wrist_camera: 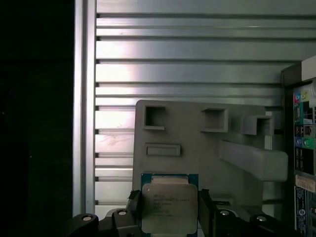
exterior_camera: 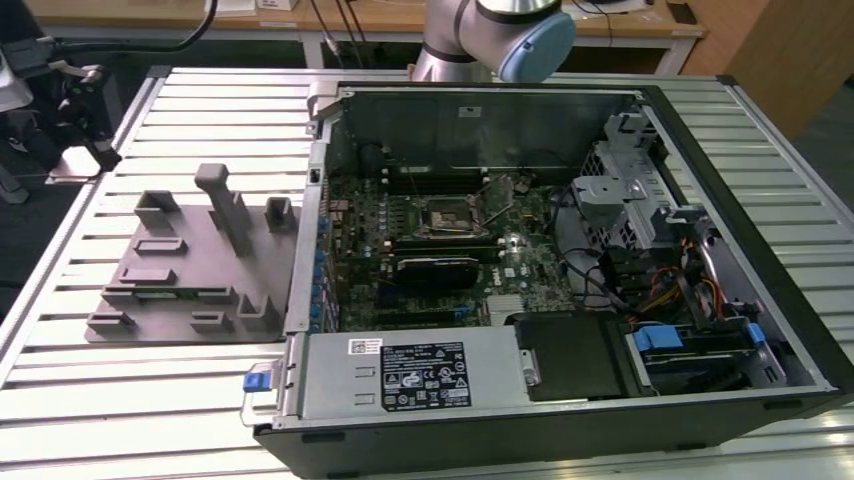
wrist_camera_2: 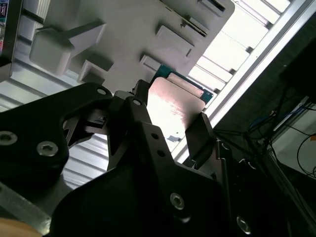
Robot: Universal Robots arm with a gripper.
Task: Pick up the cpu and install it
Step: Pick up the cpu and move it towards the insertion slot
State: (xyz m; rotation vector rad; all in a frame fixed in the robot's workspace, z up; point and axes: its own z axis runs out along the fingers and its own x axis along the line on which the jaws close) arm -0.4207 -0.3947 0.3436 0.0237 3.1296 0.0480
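While the two black fingers press against opposite edges of the cpu, the gripper stands mostly open around the chip, which sits square between them in both wrist views. Its silver-grey metal top faces back toward the wrist and its thin green border shows just past the fingertips, so I judge that the underside points away from the gripper, toward whatever lies beneath. Being close to square, the chip has no real long axis. What counts is that the fingers hold two opposite sides and leave the other two free. Beneath and beyond the fingers lies the grey tray on the slatted table, and the chip appears well apart from it, held clear of its pockets rather than resting in one. To one side of the gripper, past the tray, is the edge of the open computer case. The exterior view shows the square black socket in its metal frame near the middle of the motherboard, lying flat and facing up, with a joint of the arm behind the case. So the pick looks done and the chip not yet seated. The socket lies off to the case side of the gripper and below it, well apart from the held chip.
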